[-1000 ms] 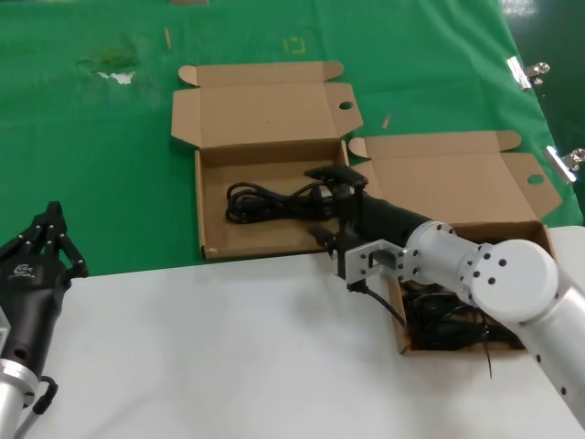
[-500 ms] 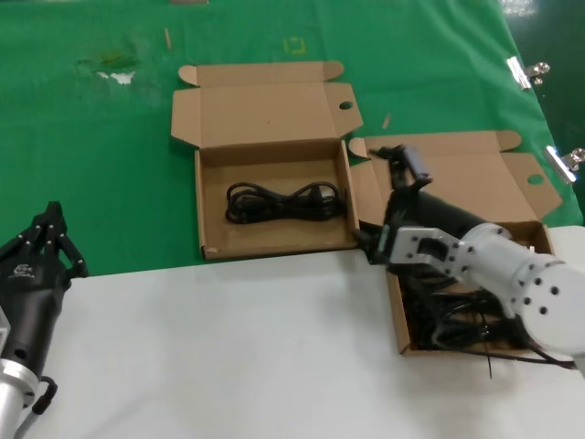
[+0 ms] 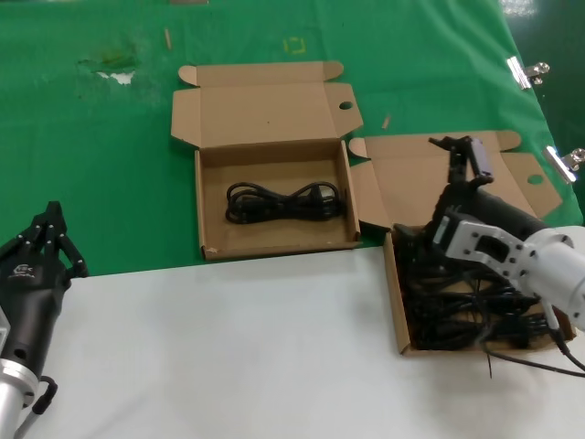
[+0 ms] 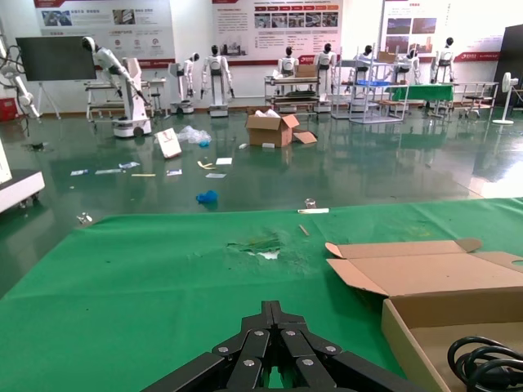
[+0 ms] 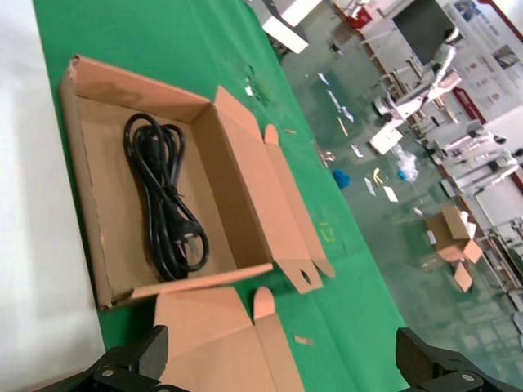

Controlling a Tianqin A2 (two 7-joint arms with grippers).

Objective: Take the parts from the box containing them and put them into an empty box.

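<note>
Two cardboard boxes lie open side by side, the left on the green cloth, the right on the white tabletop. The left box [image 3: 208,240] holds one black power cord [image 3: 283,201], wound in a figure-eight; the right wrist view shows the same cord [image 5: 163,204] inside that box [image 5: 237,188]. The right box [image 3: 395,306] holds several tangled black cords [image 3: 448,302]. My right gripper [image 3: 464,151] is open and empty above the right box's back end and its flat open lid [image 3: 411,178]; its fingers stand wide apart [image 5: 282,371]. My left gripper [image 3: 50,219] is shut and parked at the near left, tip over green cloth [image 4: 272,306].
White tabletop covers the near side and green cloth the far side. Metal clips [image 3: 526,71] sit at the cloth's far right edge. A thin black robot cable [image 3: 530,361] trails past the right box's near corner. The left wrist view catches the left box's corner [image 4: 409,327].
My right arm has swung right, from the near right end of the left box to above the right box. The cord in the left box stayed put. The left arm has not moved.
</note>
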